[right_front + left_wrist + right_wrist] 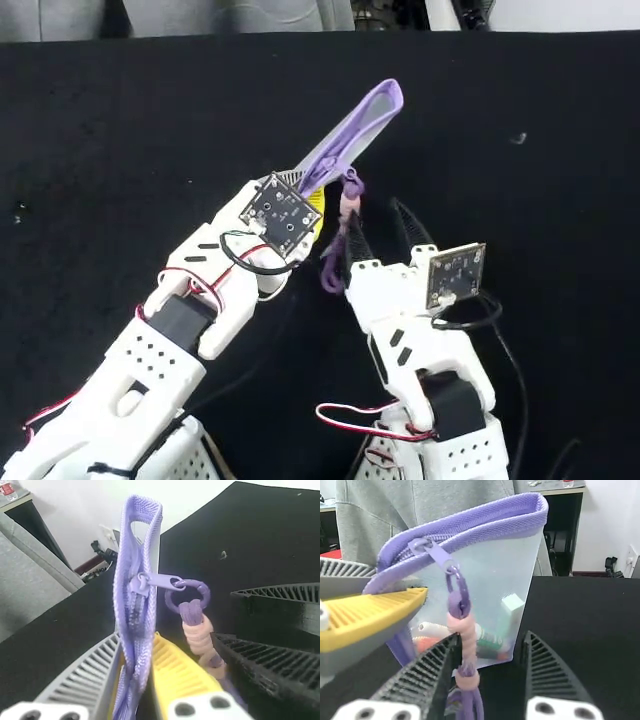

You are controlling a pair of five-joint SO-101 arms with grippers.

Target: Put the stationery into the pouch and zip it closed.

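Note:
The purple pouch (352, 128) is held up on edge over the black table, one upper corner clamped in my left gripper (312, 195), which is shut on it between a grey and a yellow finger (175, 672). Its clear wall (495, 575) shows pens and a small pale block inside. The zipper slider (139, 583) sits partway along, and past it the mouth (142, 517) gapes. From the slider hangs a purple ring with a pink cord (458, 625). My right gripper (491, 637) stands open just beside the pouch, the cord lying against one black finger (427, 675).
Black table cloth (520, 180) stretches out on all sides, with a small pale speck (518, 138) to the right. Both arm bases and their cables (360, 415) crowd the near edge. The table's far edge (200, 38) runs along the back.

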